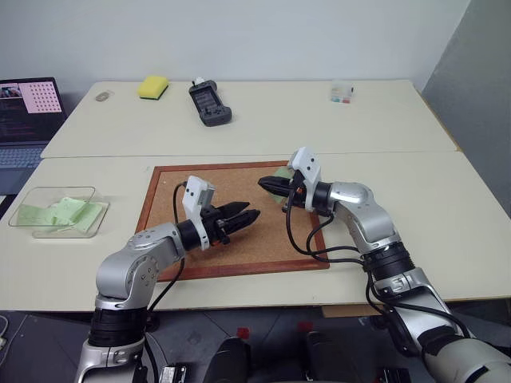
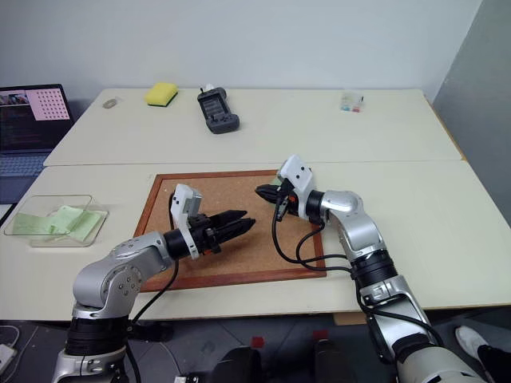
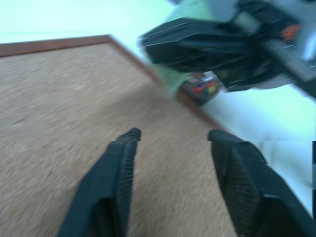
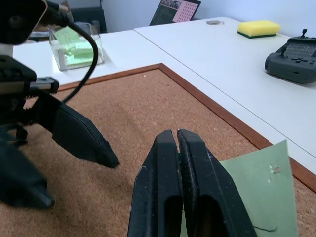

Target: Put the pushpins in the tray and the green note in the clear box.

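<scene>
The green note (image 4: 256,187) is held up above the far right part of the corkboard (image 1: 239,255). My right gripper (image 4: 175,134) holds the note with its fingers pressed together. My left gripper (image 3: 170,136) stands open and empty over the middle of the board, pointing at the right gripper (image 1: 263,183). Past the board's corner the left wrist view shows a small dark tray (image 3: 200,90) with blurred red and yellow specks that look like pushpins. The clear box (image 1: 60,211) sits to the board's left with pale green slips inside.
On the far table lie a yellow sponge (image 1: 152,86), a black handheld controller (image 1: 210,104) and a tiny clear case (image 1: 342,92). A laptop (image 1: 28,112) stands at the far left. Cables hang from both wrists over the board.
</scene>
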Controlling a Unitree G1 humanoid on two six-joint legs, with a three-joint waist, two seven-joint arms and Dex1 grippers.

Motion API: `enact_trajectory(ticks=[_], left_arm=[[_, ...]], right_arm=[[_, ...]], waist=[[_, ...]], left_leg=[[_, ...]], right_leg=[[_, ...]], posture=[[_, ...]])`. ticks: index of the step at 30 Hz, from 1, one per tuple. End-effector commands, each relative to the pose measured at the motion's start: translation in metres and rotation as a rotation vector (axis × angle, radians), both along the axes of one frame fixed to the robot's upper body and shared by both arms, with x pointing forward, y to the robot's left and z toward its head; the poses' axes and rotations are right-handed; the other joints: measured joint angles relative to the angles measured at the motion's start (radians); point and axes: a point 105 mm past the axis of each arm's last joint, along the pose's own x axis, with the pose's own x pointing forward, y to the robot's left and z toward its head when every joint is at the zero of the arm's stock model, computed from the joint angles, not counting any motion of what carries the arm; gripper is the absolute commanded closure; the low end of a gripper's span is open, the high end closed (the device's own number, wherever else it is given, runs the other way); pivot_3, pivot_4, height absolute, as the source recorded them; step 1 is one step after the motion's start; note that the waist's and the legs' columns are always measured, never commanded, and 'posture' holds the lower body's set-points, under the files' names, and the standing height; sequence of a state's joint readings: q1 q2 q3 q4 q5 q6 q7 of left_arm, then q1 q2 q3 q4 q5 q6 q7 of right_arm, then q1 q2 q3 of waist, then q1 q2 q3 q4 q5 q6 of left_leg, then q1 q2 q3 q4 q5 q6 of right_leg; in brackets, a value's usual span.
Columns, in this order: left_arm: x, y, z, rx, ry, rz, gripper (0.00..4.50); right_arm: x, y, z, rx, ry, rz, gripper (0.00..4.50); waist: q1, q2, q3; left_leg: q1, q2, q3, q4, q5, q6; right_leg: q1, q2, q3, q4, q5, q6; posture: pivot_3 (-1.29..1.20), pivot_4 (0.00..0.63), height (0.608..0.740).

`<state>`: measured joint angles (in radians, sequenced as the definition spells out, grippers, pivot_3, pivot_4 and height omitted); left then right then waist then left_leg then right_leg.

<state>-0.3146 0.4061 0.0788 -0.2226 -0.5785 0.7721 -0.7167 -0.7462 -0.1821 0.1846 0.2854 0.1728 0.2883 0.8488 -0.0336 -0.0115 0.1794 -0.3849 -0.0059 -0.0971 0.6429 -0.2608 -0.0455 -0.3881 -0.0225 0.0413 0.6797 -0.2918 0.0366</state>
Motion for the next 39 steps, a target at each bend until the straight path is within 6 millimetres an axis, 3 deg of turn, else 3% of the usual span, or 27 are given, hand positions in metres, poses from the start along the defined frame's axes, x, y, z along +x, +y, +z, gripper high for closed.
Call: enact_trajectory(ticks=[1, 15, 19, 32, 39], left_arm=[[0.007, -0.012, 0.007, 0.001, -0.068, 0.0, 1.26], [0.028, -0.03, 0.04, -0.238, -0.172, 0.054, 1.26], [0.025, -0.029, 0.039, -0.235, -0.169, 0.041, 1.79], [0.025, -0.028, 0.039, -0.245, -0.166, 0.044, 4.44], [0.033, -0.026, 0.033, -0.258, -0.107, 0.097, 4.48]], right_arm=[[-0.009, 0.009, 0.027, 0.073, -0.039, 0.033, 4.5], [-0.015, 0.009, 0.035, 0.195, 0.117, -0.034, 4.5], [-0.014, 0.008, 0.036, 0.2, 0.122, -0.046, 4.5], [-0.014, 0.01, 0.036, 0.205, 0.126, -0.048, 4.5], [-0.016, 0.01, 0.036, 0.203, 0.124, -0.047, 4.5]], waist=[[0.0, 0.0, 0.0], [0.0, -0.001, 0.001], [-0.001, -0.001, 0.001], [0.0, -0.001, 0.001], [0.0, -0.001, 0.001]], left_leg=[[0.0, 0.0, 0.0, 0.0, 0.0, 0.0], [-0.001, 0.0, 0.0, 0.001, 0.0, 0.0], [-0.001, 0.0, 0.0, 0.0, 0.0, 0.0], [-0.001, 0.0, 0.0, 0.001, 0.0, 0.0], [-0.001, 0.0, 0.0, 0.001, 0.0, 0.0]], right_leg=[[0.0, 0.0, 0.0, 0.0, 0.0, 0.0], [0.0, 0.0, 0.0, 0.0, 0.0, 0.0], [0.0, 0.0, 0.0, 0.0, 0.0, 0.0], [0.0, 0.0, 0.0, 0.0, 0.0, 0.0], [0.0, 0.0, 0.0, 0.0, 0.0, 0.0]], posture=[[0.0, 0.15, 0.74], [0.0, 0.15, 0.74], [0.0, 0.15, 0.74], [0.0, 0.15, 0.74], [0.0, 0.15, 0.74]])
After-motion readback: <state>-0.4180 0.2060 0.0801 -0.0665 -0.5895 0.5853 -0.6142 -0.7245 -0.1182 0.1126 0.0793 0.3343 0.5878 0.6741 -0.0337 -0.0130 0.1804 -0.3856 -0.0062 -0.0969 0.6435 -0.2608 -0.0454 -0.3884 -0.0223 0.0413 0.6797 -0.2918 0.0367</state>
